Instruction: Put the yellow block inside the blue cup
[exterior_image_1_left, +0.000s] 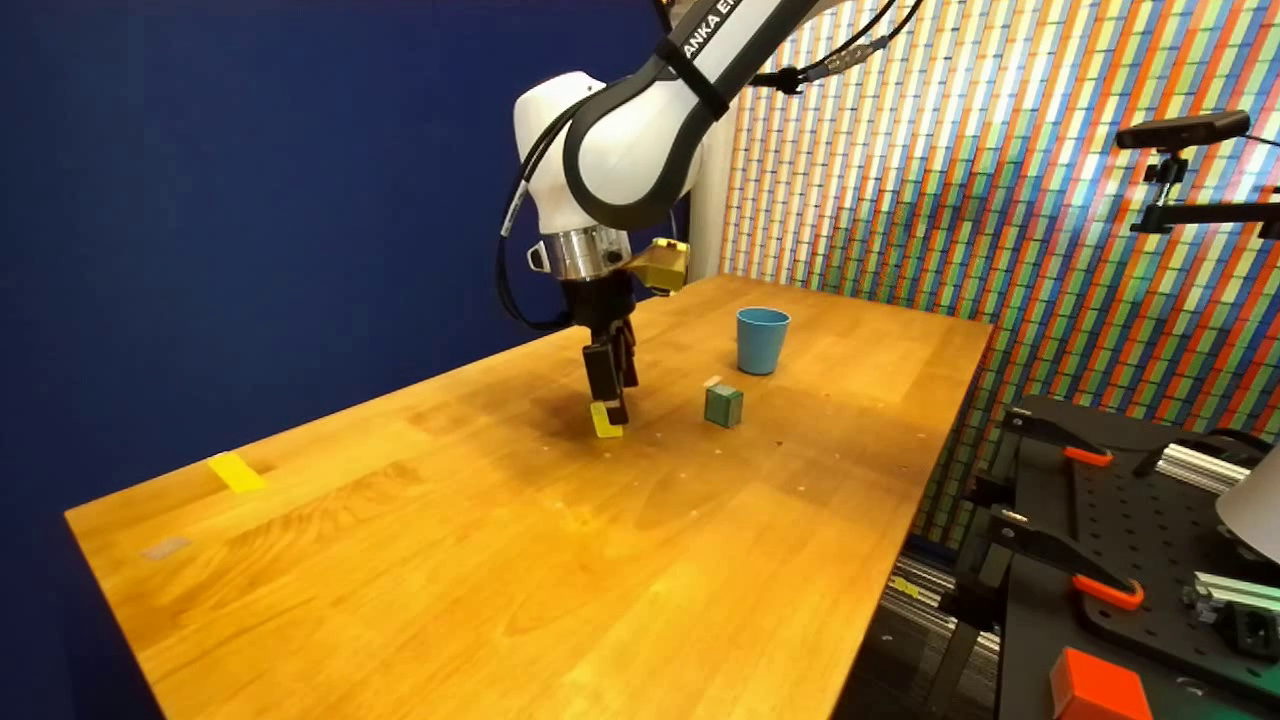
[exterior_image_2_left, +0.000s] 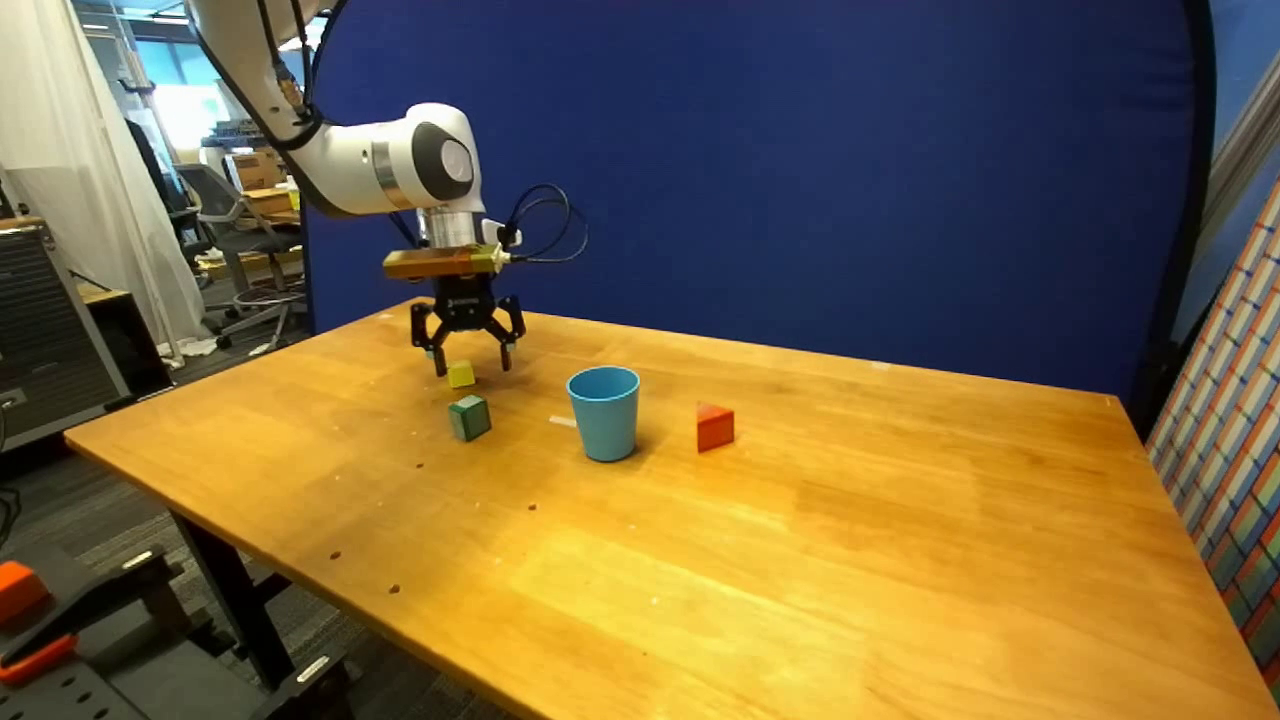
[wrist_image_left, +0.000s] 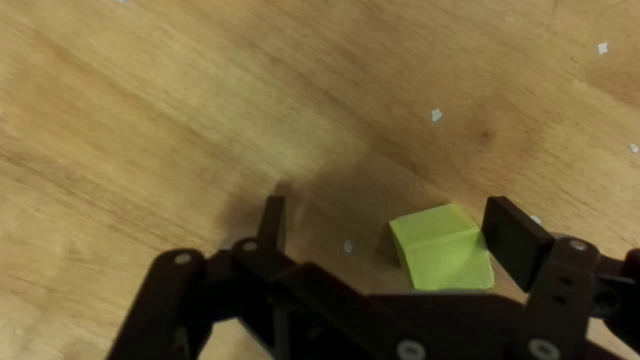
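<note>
The gripper (exterior_image_2_left: 473, 362) hangs low over the table (exterior_image_2_left: 900, 560) and points down, its fingers (wrist_image_left: 515, 245) spread well apart, with the yellow block (wrist_image_left: 445, 255) in the space between them. The yellow block rests on the table; in the wrist view it lies just beside the finger at right — whether they touch I cannot tell — and well apart from the one at left. In an exterior view a finger covers part of the yellow block (exterior_image_1_left: 604, 428).

The cup (exterior_image_2_left: 604, 422) stands upright on the table, to the right of the gripper and nearer in an exterior view; its inner bottom is hidden. There the green block (exterior_image_2_left: 469, 418) sits on the near side of the yellow block, left of the cup, and a pale strip (exterior_image_2_left: 562, 421) lies flat just left of the cup. The red block (exterior_image_2_left: 715, 428) is to the right of the cup, near but apart. A blue backdrop (exterior_image_2_left: 800, 180) stands along the far side.

In an exterior view a yellow strip (exterior_image_1_left: 237, 472) lies flat at the table's left edge, well apart from the gripper.
</note>
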